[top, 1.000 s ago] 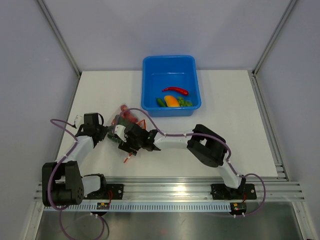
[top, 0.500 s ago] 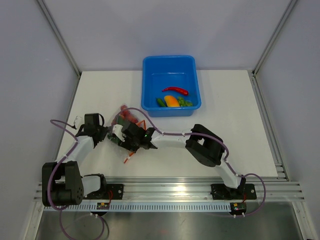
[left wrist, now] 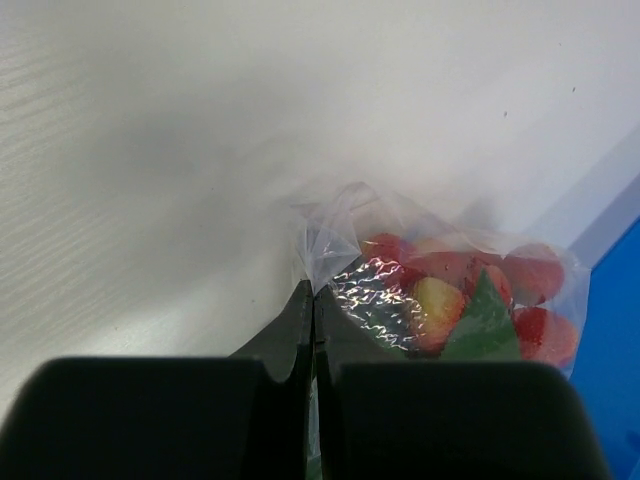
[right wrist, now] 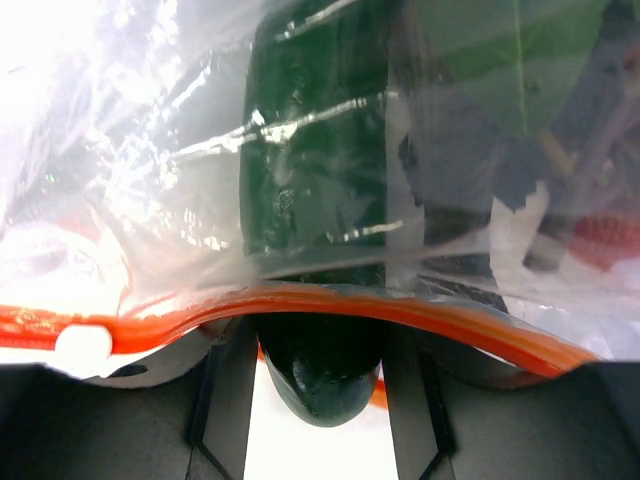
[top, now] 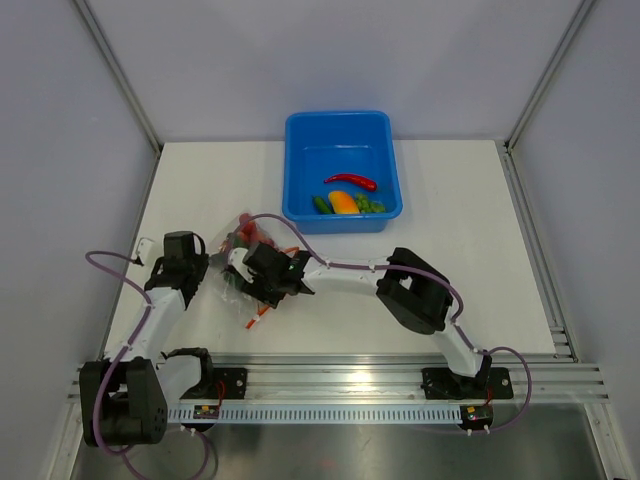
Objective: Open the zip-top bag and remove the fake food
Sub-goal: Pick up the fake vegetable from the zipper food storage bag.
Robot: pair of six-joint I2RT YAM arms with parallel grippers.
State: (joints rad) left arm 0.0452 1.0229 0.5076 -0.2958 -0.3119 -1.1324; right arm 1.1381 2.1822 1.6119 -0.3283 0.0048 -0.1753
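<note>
Blue tub (top: 340,150) on white table (top: 480,250)

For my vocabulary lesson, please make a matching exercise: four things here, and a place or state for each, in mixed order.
1 red chili
2 left gripper
3 dark green vegetable
4 zip strip

a between the fingers of the right gripper
b in the blue tub
c shut on the zip-top bag corner
d orange-red, along the bag's mouth

Pairs: 1-b, 2-c, 3-a, 4-d

There is one blue tub (top: 338,116), one zip-top bag (top: 248,232), one red chili (top: 351,181), one orange pepper (top: 343,202) and perhaps two green vegetables (top: 370,204).
</note>
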